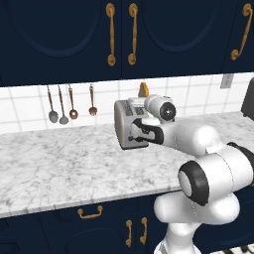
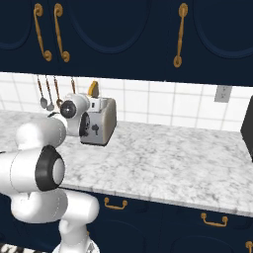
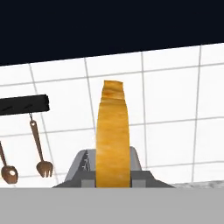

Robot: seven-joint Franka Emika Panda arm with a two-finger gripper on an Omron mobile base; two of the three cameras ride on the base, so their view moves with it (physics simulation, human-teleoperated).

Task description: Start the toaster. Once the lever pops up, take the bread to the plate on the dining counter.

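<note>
The silver-grey toaster (image 1: 124, 124) (image 2: 105, 118) stands on the marble counter (image 1: 59, 163) near the tiled wall. The bread (image 1: 143, 90) (image 2: 93, 88) (image 3: 113, 135), a golden-brown slice seen edge-on, sticks up out of a slot in the toaster's top (image 3: 81, 168). My gripper (image 1: 136, 133) (image 2: 87, 126) is right against the toaster's front face, low on it, and its fingers look shut. The hand covers the lever. The plate and the dining counter are out of view.
Several utensils (image 1: 69, 104) (image 3: 41, 164) hang on the wall left of the toaster. A dark appliance (image 1: 248, 101) stands at the counter's right end, below a wall outlet (image 1: 226, 80). Navy upper cabinets (image 1: 121, 34) hang low over the toaster.
</note>
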